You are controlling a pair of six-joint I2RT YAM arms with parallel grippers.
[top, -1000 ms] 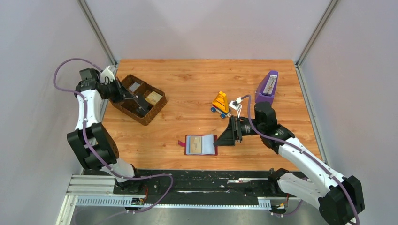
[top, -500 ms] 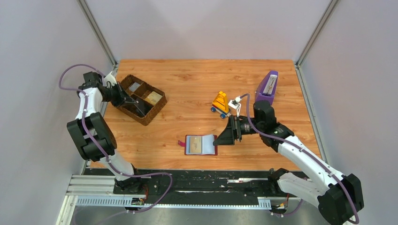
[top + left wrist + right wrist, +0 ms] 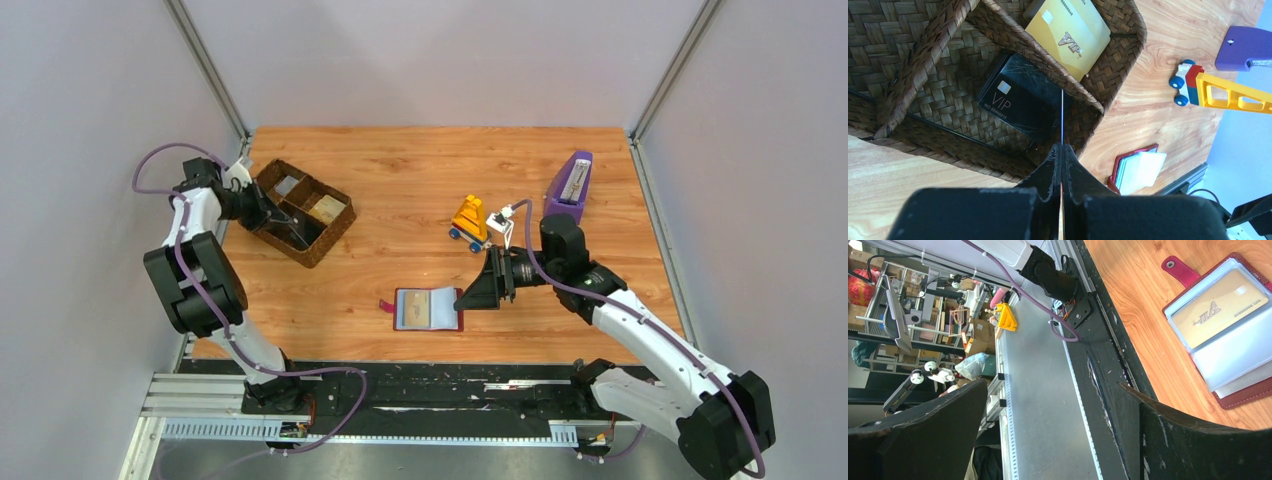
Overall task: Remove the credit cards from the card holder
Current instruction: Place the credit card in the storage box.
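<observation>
L tool tight on card, edge-on

White shells and bulky black joints on left arm and right arm; purple cable behind each; black wedge fingers.

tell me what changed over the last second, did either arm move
The left tool came down lower at the wicker basket, with hardly any move sideways. It is shut on what looks like a thin card seen edge-on. The right tool stayed open beside the card holder, which lies open where it was.
</observation>
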